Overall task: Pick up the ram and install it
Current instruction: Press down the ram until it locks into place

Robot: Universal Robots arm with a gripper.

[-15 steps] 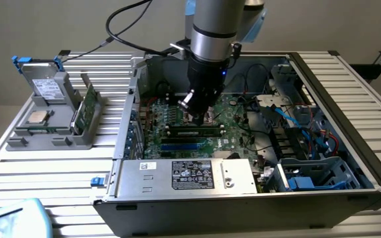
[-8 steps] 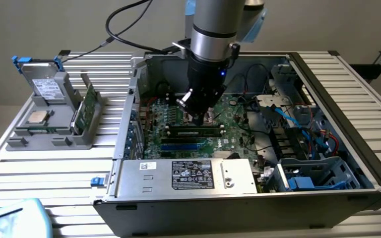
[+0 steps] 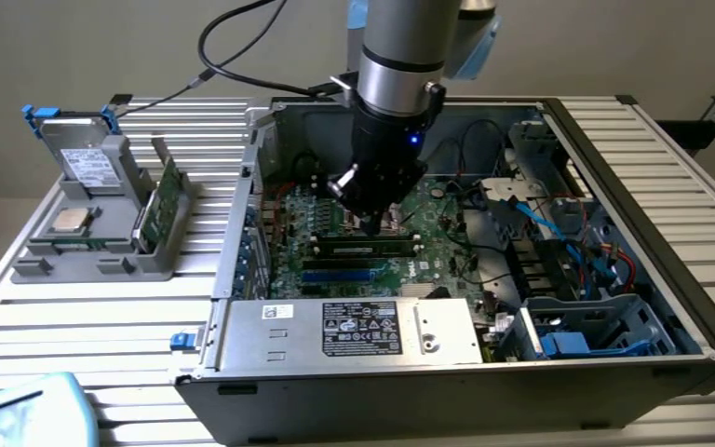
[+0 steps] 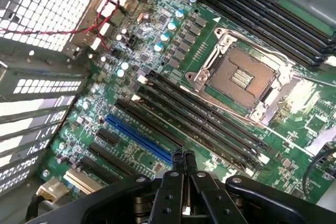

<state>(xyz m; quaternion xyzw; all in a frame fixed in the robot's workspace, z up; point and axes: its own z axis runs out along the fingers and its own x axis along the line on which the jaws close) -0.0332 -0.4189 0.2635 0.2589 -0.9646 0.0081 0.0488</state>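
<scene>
Hovering inside the open computer case (image 3: 457,400): the gripper (image 3: 369,222) is hanging tips-down over the motherboard (image 3: 438,209). Its fingers (image 4: 178,162) are pressing flat together, and nothing is sitting between them.

The ram (image 3: 364,247) is not in the gripper. It is sitting on edge in a black slot near the middle of the board. Its long axis is running across the exterior view from left to right, parallel to the blue slots (image 3: 339,276) lying just in front of it. The gripper tips are standing just over the middle of the stick, slightly toward its far side. Touching or a small gap: cannot tell.

Judgement: the closed tips are lining up as a pusher on the stick's top edge, not as a pincer around it. The end latches are too small to read.

In the wrist view the tips are pointing at the board near one end of the blue slots. The long black slots (image 4: 205,116) are running past them, with the empty processor socket (image 4: 244,77) beyond.

Also noting a second green stick (image 3: 159,207), standing on edge in the grey holder (image 3: 78,265) outside the case at the exterior view's left. It is well apart from the gripper.
</scene>
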